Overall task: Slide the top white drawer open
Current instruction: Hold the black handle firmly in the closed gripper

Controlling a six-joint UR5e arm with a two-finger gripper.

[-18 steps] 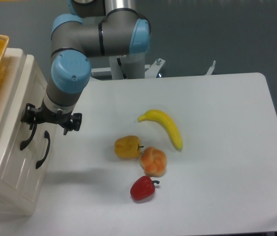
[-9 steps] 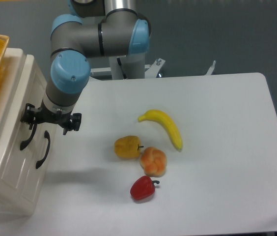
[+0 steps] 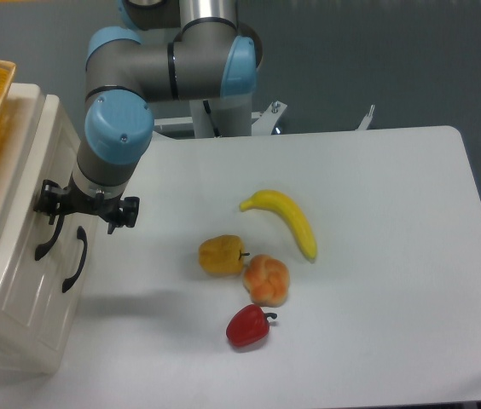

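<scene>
The small cabinet point(image 3: 19, 281) stands at the bench's point(image 3: 377, 256) left edge, and the fruit lies well to the right of it. The top white drawer point(image 3: 27, 213) is the upper of its two fronts, its curved black handle point(image 3: 46, 234) just above and left of the lower drawer's handle point(image 3: 76, 258). The pincer point(image 3: 80, 207) sits right at the top of the upper handle; its fingers are open, so it is not clenched on the handle (the drawer looks shut). To do this step well, I judge the hold must be firm on the upper handle alone, then pulled straight out from the cabinet face, away toward the fruit, without lifting. No label or writing is legible anywhere
</scene>
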